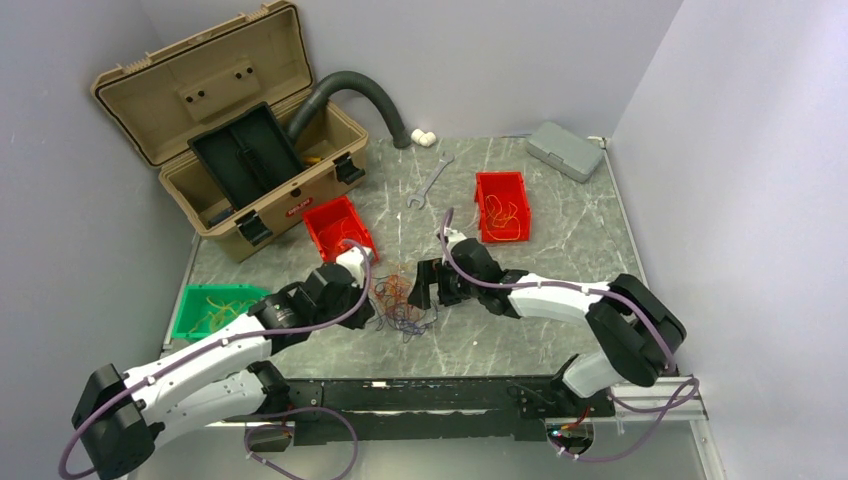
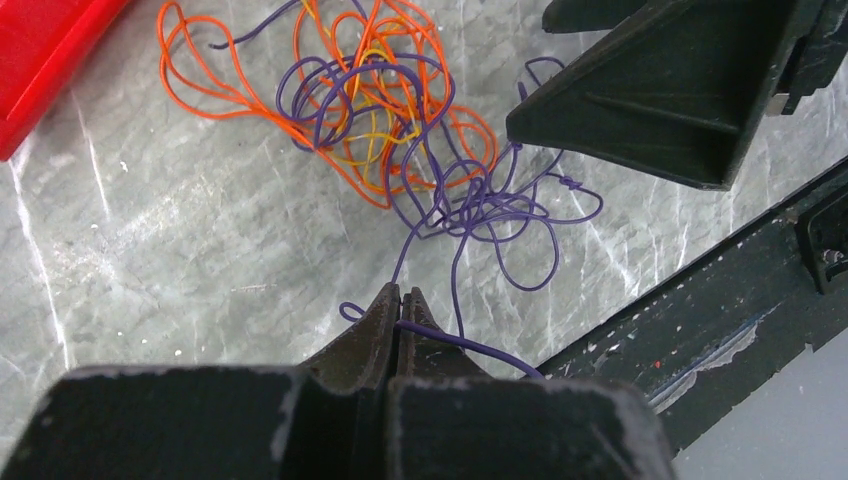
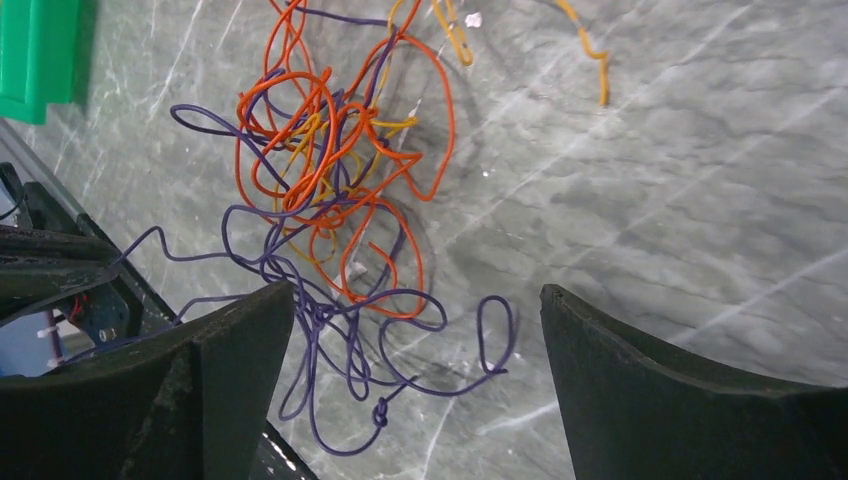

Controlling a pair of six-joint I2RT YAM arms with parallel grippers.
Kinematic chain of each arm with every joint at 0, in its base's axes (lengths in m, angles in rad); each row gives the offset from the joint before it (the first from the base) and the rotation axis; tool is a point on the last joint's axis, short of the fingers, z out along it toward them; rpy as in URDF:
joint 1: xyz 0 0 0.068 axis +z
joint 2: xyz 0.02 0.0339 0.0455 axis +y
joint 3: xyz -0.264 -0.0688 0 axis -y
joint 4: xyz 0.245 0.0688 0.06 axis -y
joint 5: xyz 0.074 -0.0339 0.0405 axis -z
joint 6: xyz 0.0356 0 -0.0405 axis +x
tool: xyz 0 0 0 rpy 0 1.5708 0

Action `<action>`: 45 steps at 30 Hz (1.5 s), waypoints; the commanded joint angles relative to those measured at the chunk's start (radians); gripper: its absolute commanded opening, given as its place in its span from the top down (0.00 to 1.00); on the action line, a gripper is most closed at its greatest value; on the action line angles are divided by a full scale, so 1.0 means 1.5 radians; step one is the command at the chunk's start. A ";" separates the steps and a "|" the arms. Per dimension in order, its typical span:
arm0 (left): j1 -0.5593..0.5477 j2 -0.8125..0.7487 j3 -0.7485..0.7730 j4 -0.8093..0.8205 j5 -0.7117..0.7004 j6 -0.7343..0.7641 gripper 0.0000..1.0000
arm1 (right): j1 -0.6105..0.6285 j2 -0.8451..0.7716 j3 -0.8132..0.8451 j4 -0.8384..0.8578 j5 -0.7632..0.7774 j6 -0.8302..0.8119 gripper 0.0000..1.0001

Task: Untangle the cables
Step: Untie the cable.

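The cables (image 1: 402, 300) lie as a small tangle of thin orange, yellow and purple wires on the marble table between both arms. My left gripper (image 2: 402, 292) is shut on one purple wire (image 2: 470, 345), which trails off the tangle (image 2: 390, 120) at its near-left side. My right gripper (image 3: 416, 290) stands open just above the table at the tangle's right side. Loose purple loops (image 3: 440, 350) lie between its fingers, touching neither. In the top view the left gripper (image 1: 378, 302) and the right gripper (image 1: 425, 285) flank the heap.
An open tan toolbox (image 1: 230, 140) and a grey hose (image 1: 360, 95) stand at the back left. Two red bins (image 1: 335, 225) (image 1: 502, 205), a green bin (image 1: 215, 305), a wrench (image 1: 430, 180) and a grey case (image 1: 565, 150) ring the work area. The black rail (image 1: 420, 395) runs along the near edge.
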 commanded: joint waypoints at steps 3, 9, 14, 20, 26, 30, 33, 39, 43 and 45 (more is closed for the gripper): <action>-0.003 -0.038 -0.024 -0.009 0.000 -0.025 1.00 | 0.030 0.062 0.047 0.095 -0.024 0.051 0.06; -0.002 -0.055 -0.061 0.020 0.034 -0.050 1.00 | 0.059 0.175 0.106 0.132 -0.034 0.083 0.09; -0.002 -0.062 -0.068 0.014 0.041 -0.054 1.00 | 0.072 0.217 0.133 0.147 -0.028 0.104 0.13; -0.001 -0.067 -0.073 0.007 0.034 -0.057 1.00 | 0.072 0.209 0.135 0.126 -0.007 0.102 0.40; -0.002 -0.070 -0.057 -0.005 0.008 -0.049 1.00 | 0.071 0.143 0.117 0.048 0.063 0.087 0.83; -0.001 -0.054 -0.037 0.007 0.014 -0.047 1.00 | 0.060 0.076 0.103 -0.038 0.143 0.074 0.98; -0.002 -0.028 -0.023 0.029 0.023 -0.043 1.00 | 0.038 0.022 0.089 -0.119 0.206 0.073 1.00; -0.003 0.030 0.007 0.077 0.052 -0.031 1.00 | -0.086 -0.155 0.013 -0.229 0.270 0.100 1.00; -0.002 0.083 0.033 0.106 0.074 -0.027 1.00 | -0.193 -0.270 -0.023 -0.289 0.309 0.101 1.00; -0.002 0.104 0.047 0.100 0.068 -0.026 1.00 | -0.221 -0.302 -0.025 -0.313 0.331 0.090 1.00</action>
